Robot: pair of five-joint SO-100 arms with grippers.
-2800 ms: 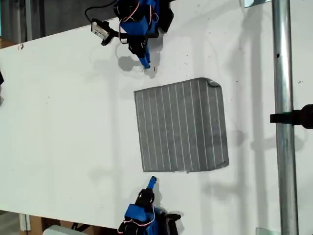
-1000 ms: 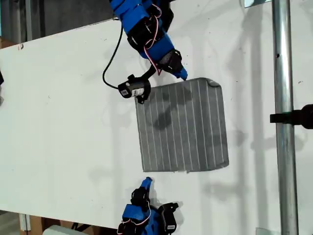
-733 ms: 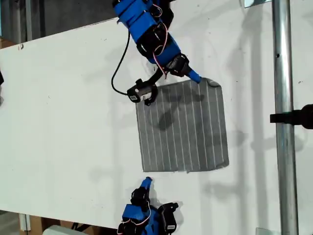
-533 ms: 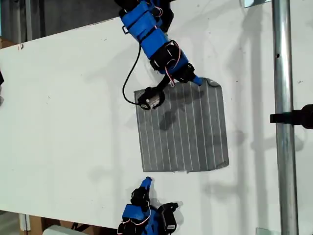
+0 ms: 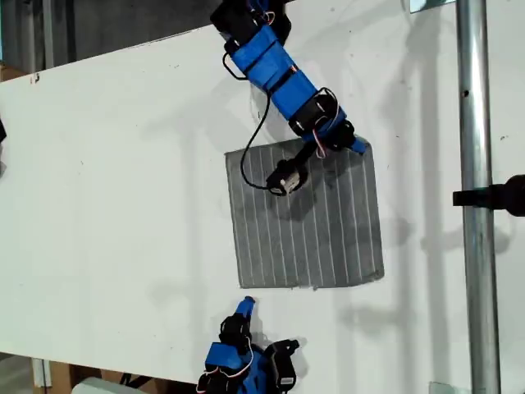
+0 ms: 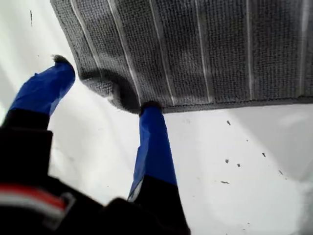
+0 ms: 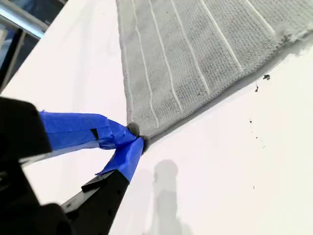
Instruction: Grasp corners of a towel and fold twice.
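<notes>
Towel (image 5: 308,217): lies flat and unfolded on the white counter (image 5: 115,180), toward the exterior view's right.
My first gripper (image 6: 105,90): at the far right corner in the exterior view; jaws spread, one finger (image 6: 154,142) touching the edge, nothing pinched.
My second gripper (image 7: 134,137): at the near left corner (image 7: 132,128); jaws pressed together at the tip, but whether cloth is pinched between them I cannot tell.
Progress: no fold is made; probably both folds are left.
</notes>
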